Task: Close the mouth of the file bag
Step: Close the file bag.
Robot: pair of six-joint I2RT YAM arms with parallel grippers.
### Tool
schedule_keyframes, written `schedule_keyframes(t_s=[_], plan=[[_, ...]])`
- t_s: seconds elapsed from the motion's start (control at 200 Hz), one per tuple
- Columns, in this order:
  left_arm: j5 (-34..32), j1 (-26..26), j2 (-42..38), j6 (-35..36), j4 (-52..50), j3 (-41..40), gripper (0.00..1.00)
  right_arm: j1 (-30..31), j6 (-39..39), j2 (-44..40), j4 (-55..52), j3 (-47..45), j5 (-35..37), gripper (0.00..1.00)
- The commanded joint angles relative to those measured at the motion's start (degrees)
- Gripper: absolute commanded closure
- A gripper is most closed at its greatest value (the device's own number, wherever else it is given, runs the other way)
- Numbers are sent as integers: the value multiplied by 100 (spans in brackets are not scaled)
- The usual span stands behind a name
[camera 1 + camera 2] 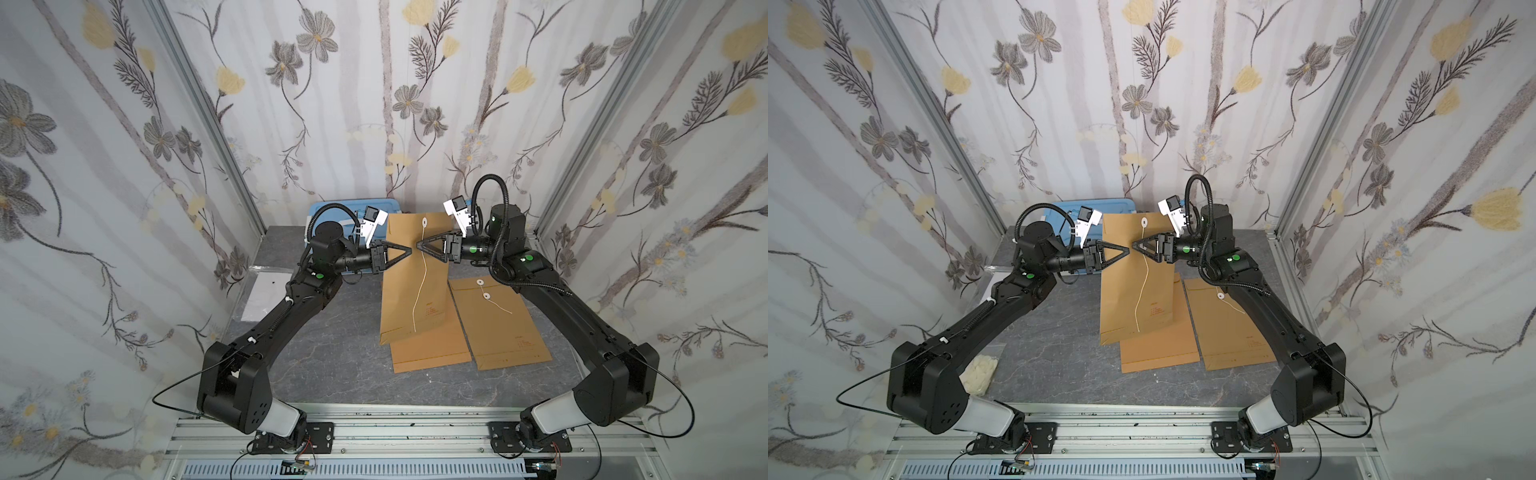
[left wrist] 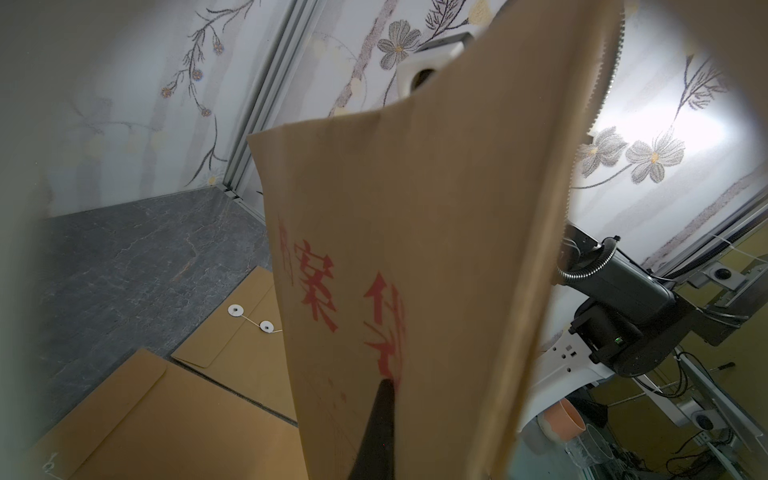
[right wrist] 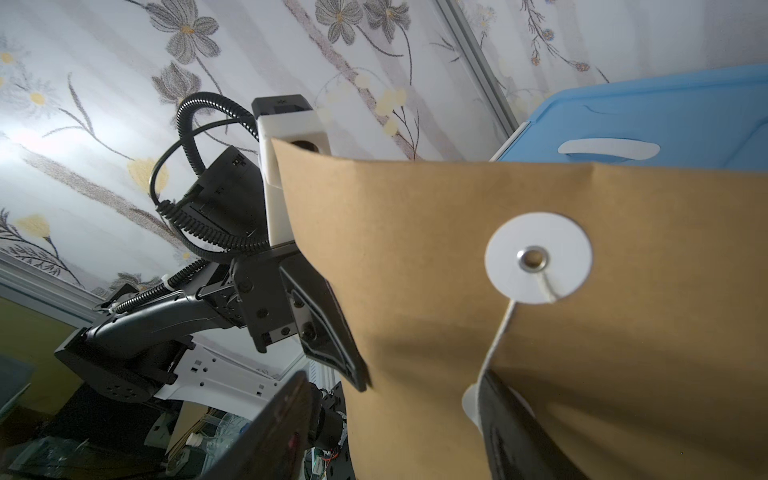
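Observation:
The file bag (image 1: 405, 291) (image 1: 1129, 291) is a brown paper envelope standing upright over the middle of the table. My left gripper (image 1: 409, 250) (image 1: 1126, 250) is shut on its upper part; one black finger (image 2: 378, 432) presses the face with red characters (image 2: 316, 286). A white disc (image 1: 424, 222) (image 3: 538, 257) sits near the bag's top, and a white string (image 1: 422, 291) hangs from it down the face. My right gripper (image 1: 419, 245) (image 3: 395, 376) is open at that face, tip to tip with the left. The string runs past one finger (image 3: 511, 428), which partly hides a second disc (image 3: 469, 405).
Two more brown envelopes (image 1: 432, 353) (image 1: 498, 320) lie flat on the grey marble table (image 1: 332, 365), under and to the right of the held bag. A blue bin lid (image 1: 332, 210) stands at the back. A clear sleeve with white paper (image 1: 262, 299) lies at the left.

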Motion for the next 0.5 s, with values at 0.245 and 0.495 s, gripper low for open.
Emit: schedule_keyframes(t_s=[0.245, 0.495], plan=[[13, 98, -183, 675, -612, 100, 100, -3, 848, 245, 1437, -102, -619, 35], [0, 177, -204, 583, -452, 82, 100, 94, 1048, 326, 1691, -228, -794, 36]])
